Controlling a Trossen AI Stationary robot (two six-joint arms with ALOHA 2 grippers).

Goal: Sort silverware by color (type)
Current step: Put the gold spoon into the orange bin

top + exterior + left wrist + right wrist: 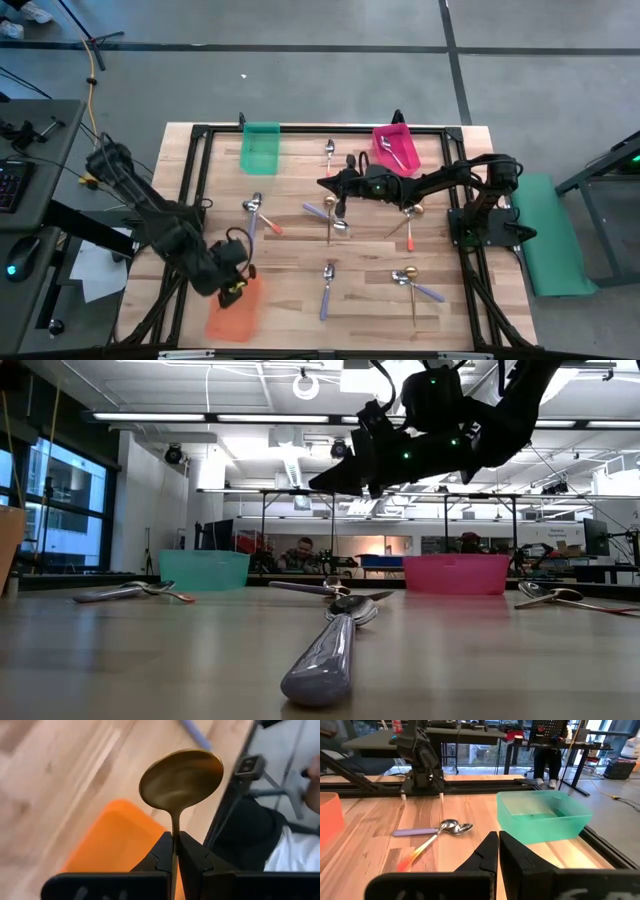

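Nearest the low camera, a lavender-handled spoon (330, 648) lies flat, handle toward the lens, bowl pointing to the far bins. Gold spoon (181, 779) is pinched by its handle in the left gripper (174, 851), fingers clamped on it, bowl sticking out forward above the orange bin (116, 840). High view has the left gripper (236, 283) at the near left corner over that orange bin (236, 311), arm folded low across the table edge. Right gripper (327, 184) is raised mid-table, arm stretched out from its base on the right, fingers pressed together, nothing held; right wrist view shows its closed fingers (496, 851) aimed toward the green bin (544, 815). That wrist view shows a lavender and an orange-handled spoon pair (436, 831) crossed at the bowls. Only the high view shows the spread: spoons scattered across the wooden table (300, 255), one spoon in the pink bin (396, 148), green bin (261, 146) at the far edge. Low view shows the right arm (430, 430) hanging overhead, green bin (204, 570) and pink bin (455, 573) far back. Spoons are slim, shiny silver bowls with coloured handles, or all gold.
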